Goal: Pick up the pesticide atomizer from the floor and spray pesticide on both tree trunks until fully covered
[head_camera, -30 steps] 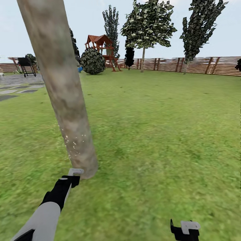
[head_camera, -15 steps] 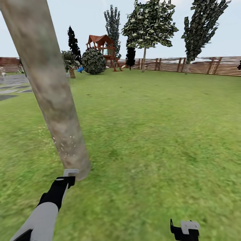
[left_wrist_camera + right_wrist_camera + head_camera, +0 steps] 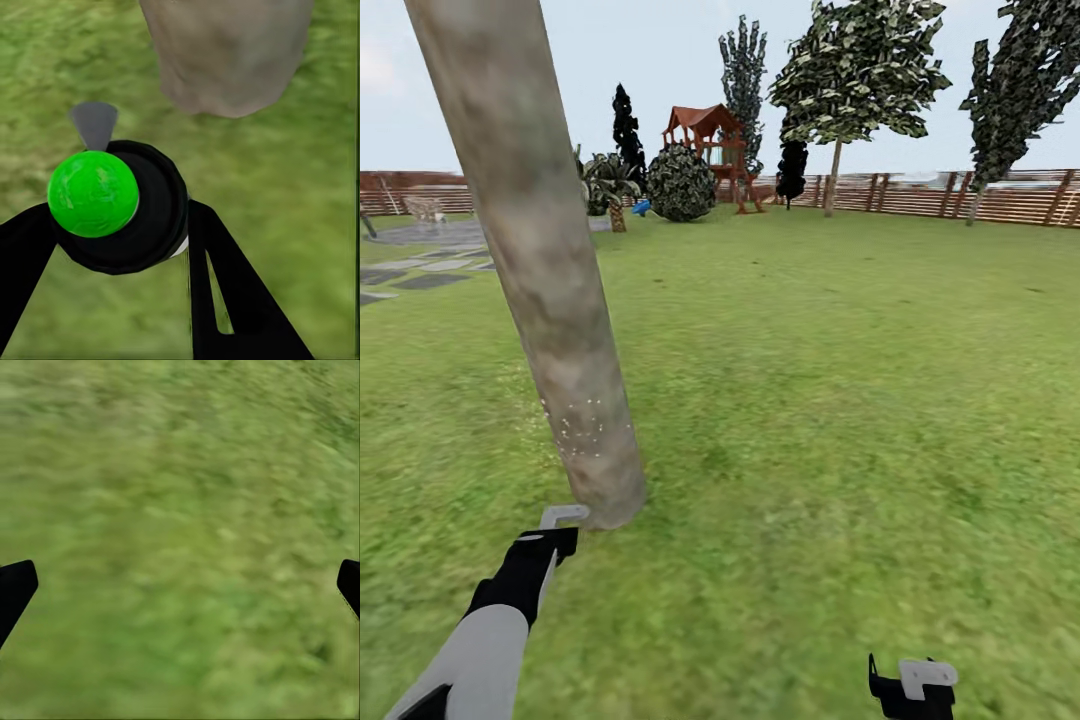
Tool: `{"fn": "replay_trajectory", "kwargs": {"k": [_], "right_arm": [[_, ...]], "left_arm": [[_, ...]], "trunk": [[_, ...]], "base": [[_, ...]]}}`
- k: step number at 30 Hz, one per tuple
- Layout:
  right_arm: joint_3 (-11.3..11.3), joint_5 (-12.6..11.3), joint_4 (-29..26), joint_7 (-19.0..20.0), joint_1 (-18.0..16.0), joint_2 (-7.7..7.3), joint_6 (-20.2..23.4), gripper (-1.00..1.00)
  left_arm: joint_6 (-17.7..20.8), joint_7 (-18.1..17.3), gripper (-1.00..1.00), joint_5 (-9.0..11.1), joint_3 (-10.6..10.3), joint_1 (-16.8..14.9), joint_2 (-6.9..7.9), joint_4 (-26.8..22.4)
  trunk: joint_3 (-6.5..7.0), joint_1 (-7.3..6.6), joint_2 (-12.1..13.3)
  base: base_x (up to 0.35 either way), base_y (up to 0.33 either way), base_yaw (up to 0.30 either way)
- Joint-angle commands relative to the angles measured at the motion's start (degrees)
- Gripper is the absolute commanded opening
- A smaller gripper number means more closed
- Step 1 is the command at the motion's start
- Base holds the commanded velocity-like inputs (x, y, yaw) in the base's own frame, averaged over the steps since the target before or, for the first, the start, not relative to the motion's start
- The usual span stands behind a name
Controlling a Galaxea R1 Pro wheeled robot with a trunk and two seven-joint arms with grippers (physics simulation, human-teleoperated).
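Your atomizer point(image 3: 112, 202), black with a green cap, points at the pale trunk point(image 3: 550, 290); whitish specks point(image 3: 582, 432) dot its base.

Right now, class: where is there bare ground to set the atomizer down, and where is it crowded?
Open lawn spreads from the tree trunk out to the fence. It is crowded at the trunk's base, where the left pincer holds the atomizer.

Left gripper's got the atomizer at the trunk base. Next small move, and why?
Probably keep the left gripper steady and circle around the thick pale mottled tree trunk to spray its other sides. The black atomizer with green round top sits clamped between the fingers, its grey nozzle facing the trunk's base, and whitish pesticide specks mark just a low patch; above looks bare.
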Motion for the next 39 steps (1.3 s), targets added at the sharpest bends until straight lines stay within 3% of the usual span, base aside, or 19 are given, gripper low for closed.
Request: {"fn": "replay_trajectory", "kwargs": {"k": [1,12,17,21,39], "right_arm": [[0.0,0.01,0.0,0.02,0.0,0.0,0.0,1.0],[0.0,0.01,0.0,-0.01,0.0,0.0,0.0,1.0],[0.0,0.02,0.0,-0.01,0.0,0.0,0.0,1.0],[0.0,0.01,0.0,0.01,0.0,0.0,0.0,1.0],[0.0,0.01,0.0,0.03,0.0,0.0,0.0,1.0]], "left_arm": [[0.0,-0.03,-1.0,-0.03,0.01,0.01,-0.01,-0.01],[0.07,0.05,-1.0,-0.07,0.2,0.0,0.19,-0.01],[0.15,0.23,-1.0,-0.12,0.29,0.01,0.42,-0.01],[0.14,2.63,-1.0,0.02,0.21,-0.01,0.34,0.05],[0.25,2.46,-1.0,0.06,0.0,0.02,0.0,0.78]], "trunk": [[0.0,0.0,0.0],[0.0,0.0,0.0],[0.0,0.0,0.0],[0.0,0.0,0.0],[0.0,0.0,0.0]], "base": [[0.136,-0.211,0.028],[0.057,-0.258,0.029],[0.0,-0.272,0.26],[0.078,-0.272,0.277],[0.195,-0.222,0.233]]}}
